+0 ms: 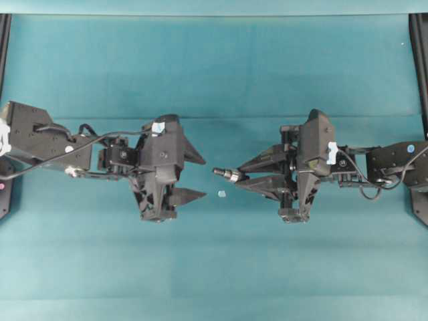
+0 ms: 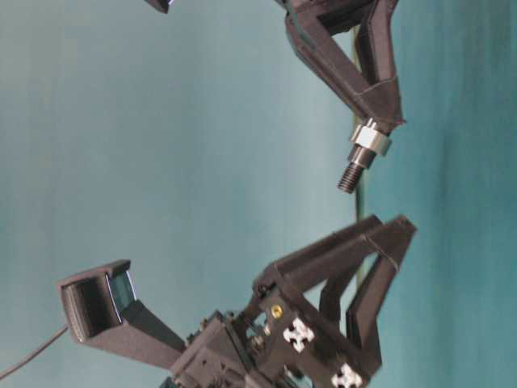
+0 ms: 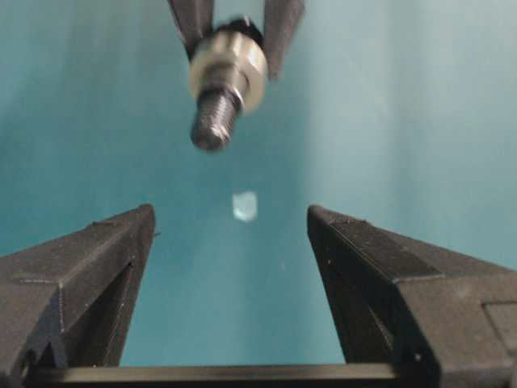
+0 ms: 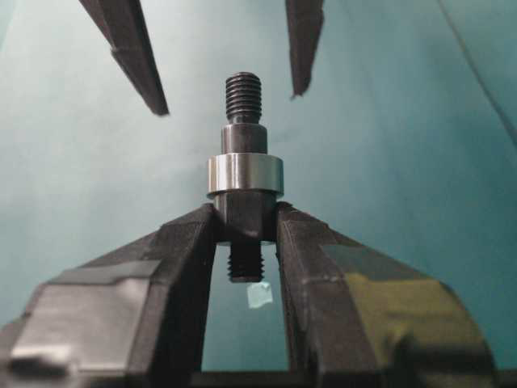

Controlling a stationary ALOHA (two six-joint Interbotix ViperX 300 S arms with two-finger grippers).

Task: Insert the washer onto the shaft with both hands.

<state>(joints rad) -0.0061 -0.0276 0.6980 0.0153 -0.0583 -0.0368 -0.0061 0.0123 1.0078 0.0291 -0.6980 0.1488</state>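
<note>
A: What does the right gripper [image 1: 235, 175] carry?

B: The shaft [image 4: 242, 174], clamped between its closed fingers. The threaded tip projects left toward the left gripper [image 1: 200, 175]. A silvery ring, apparently the washer [image 4: 245, 175], already sits around the shaft just ahead of the fingertips.

A: And the left gripper?

B: Its jaws stand wide apart and hold nothing. In the left wrist view its fingers [image 3: 89, 267] flank open cloth, with the shaft tip in front and above.

A: The pale speck [image 1: 221, 194] on the bench [image 1: 214, 267]?

B: A small white scrap lying between the two grippers, nearer the camera than the shaft line. It is not the washer.

A: How should this step be done well?

B: Judging by these views, the ring appears seated, so the right gripper should keep the shaft level and steady. The left gripper should stay in line with the tip, jaws wide, avoiding any knock on the thread.
</note>
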